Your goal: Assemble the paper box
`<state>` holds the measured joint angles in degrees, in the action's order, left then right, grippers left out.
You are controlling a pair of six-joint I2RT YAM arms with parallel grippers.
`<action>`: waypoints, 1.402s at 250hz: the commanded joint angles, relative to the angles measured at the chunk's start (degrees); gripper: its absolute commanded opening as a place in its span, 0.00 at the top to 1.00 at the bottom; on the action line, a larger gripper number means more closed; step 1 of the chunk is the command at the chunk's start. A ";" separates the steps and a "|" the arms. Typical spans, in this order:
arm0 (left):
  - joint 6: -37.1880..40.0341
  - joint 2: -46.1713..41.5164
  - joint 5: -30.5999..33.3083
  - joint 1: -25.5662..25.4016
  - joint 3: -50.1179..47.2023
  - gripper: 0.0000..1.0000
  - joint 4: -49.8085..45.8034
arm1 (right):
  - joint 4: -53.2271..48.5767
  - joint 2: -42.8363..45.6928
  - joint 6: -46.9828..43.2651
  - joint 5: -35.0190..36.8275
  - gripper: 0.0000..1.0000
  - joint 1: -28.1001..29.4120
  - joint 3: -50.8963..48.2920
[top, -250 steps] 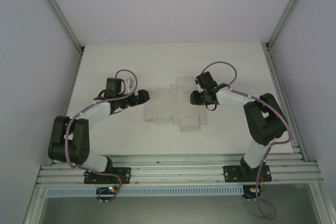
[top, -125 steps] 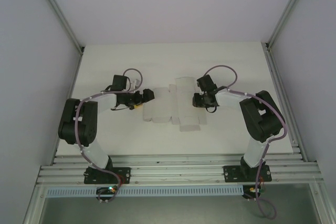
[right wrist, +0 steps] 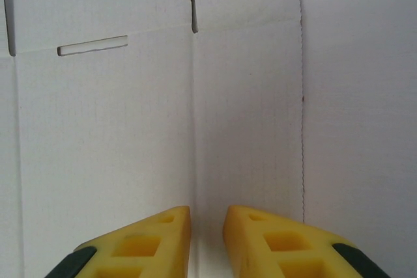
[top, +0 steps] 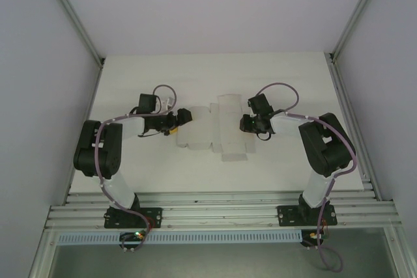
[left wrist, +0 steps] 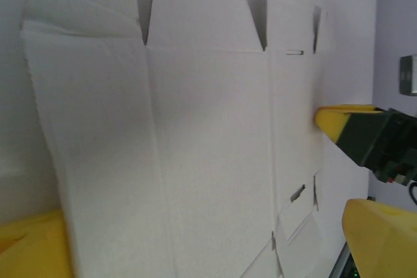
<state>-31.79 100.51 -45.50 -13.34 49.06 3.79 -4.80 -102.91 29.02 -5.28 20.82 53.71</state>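
Top external view: the paper box [top: 212, 131] is a flat white die-cut blank, not folded up, lying at the centre of the white surface [top: 130, 76]. Its flaps point toward the top and bottom of the frame. The left gripper [top: 181, 119] sits at the blank's left edge and the right gripper [top: 245, 123] at its right edge, so the two face each other across the card.

From the left wrist, the blank covers most of the frame, with its creases, flap cuts and small slots easy to see. The left gripper is spread wide: one yellow finger sits in the lower left corner (the card's near edge overlaps it) and the other finger [left wrist: 381, 239] in the lower right corner. Another yellow tip on a dark body shows at the right edge of the frame, touching the card's side.

From the right wrist, the two yellow fingers [right wrist: 150, 239] are drawn close together at the bottom of the frame, with a slim gap between them. Whether they pinch the card cannot be told. Above them a crease [right wrist: 193, 128] runs up the panel, and a narrow slot [right wrist: 92, 45] lies in the upper left.
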 commanded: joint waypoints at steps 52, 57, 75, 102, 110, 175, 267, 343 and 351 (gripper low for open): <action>-3.98 -1.20 -7.78 -1.33 -2.84 0.07 9.26 | -2.33 -5.27 1.75 -2.52 0.74 -1.00 -5.90; -4.38 -1.32 -8.10 -1.56 -2.99 0.07 10.38 | -1.74 -5.28 1.67 -2.98 0.74 -1.02 -6.05; -4.47 -1.06 -8.02 -2.18 -2.55 0.15 11.41 | 0.57 -5.36 1.27 -5.19 0.74 -1.17 -6.59; -2.12 -0.03 -6.80 -3.02 0.09 0.36 7.19 | 3.19 -5.46 0.91 -7.44 0.73 -1.25 -6.90; -1.46 0.09 -6.39 -3.24 0.52 0.41 6.31 | 3.73 -5.45 0.97 -7.63 0.73 -1.25 -7.04; 3.35 -3.33 -2.95 -3.68 2.35 0.73 0.05 | 6.44 -0.08 0.04 -8.74 0.72 -3.18 -9.99; 7.40 -11.28 -2.88 -5.33 5.34 1.00 -3.74 | 7.03 24.93 -0.43 -14.30 0.54 -10.32 -16.59; -1.49 -22.69 -10.41 -6.07 4.33 1.00 10.20 | 11.50 43.84 3.17 -29.93 0.14 -20.90 -23.04; -2.26 -23.60 -11.26 -6.16 4.59 1.00 11.10 | 12.79 43.79 4.02 -31.92 0.10 -21.24 -23.02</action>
<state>-29.41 81.10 -50.87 -19.03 52.71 6.90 4.97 -60.20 30.50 -26.92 1.28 31.44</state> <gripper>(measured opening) 0.069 0.847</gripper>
